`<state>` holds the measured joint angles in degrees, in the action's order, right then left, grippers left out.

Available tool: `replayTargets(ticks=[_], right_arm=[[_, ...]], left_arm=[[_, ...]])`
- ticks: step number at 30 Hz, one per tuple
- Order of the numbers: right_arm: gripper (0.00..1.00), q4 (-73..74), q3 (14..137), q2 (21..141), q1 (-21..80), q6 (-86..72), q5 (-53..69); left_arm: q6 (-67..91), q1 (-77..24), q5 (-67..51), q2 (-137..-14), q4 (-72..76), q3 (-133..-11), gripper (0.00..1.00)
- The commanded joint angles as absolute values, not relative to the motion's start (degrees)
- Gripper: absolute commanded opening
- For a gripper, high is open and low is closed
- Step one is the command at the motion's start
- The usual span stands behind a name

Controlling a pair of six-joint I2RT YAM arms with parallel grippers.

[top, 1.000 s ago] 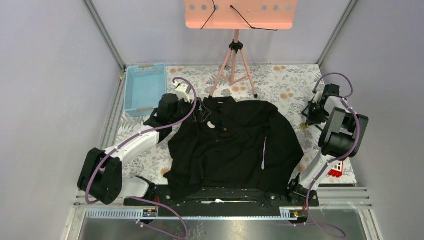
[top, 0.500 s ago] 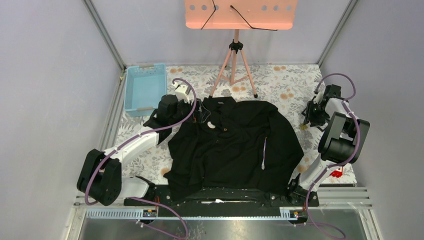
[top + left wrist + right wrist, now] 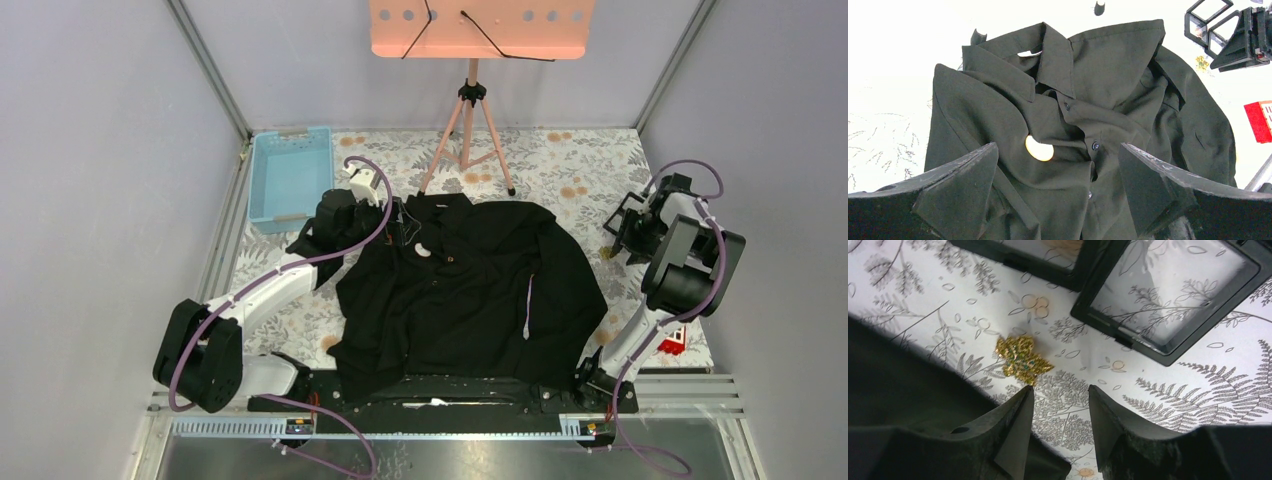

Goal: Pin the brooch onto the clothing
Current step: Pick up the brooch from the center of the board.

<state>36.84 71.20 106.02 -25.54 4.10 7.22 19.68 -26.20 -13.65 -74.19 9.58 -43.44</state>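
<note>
- The brooch (image 3: 1023, 360) lies on the floral worktop (image 3: 1178, 390), close beside the shirt (image 3: 1128, 65).
- The right hand (image 3: 1058, 390) hovers just beside it, jaws partly apart and empty.
- Closing from here would likely miss or nudge the brooch (it sits outside the gap, by one fingertip).
- Small and flat, it could skid towards the black frames (image 3: 1168, 300) nearby.
- The left hand (image 3: 1057, 147) hangs spread wide and empty over the rumpled shirt, whose loose folds may shift under a pin.
</note>
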Motion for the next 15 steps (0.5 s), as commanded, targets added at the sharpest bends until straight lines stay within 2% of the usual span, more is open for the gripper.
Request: replayTargets(ticks=[1,15], right_arm=[[0.52,38.76,74.76,108.76,-26.49,2.69,9.15],[0.49,41.74,79.09,113.65,-27.51,2.67,17.32]], left_arm=[[18.87,-26.40,-12.95,-72.03,12.21,-43.02,0.99],[18.48,-26.39,-12.31,-73.15,11.81,-43.42,0.99]])
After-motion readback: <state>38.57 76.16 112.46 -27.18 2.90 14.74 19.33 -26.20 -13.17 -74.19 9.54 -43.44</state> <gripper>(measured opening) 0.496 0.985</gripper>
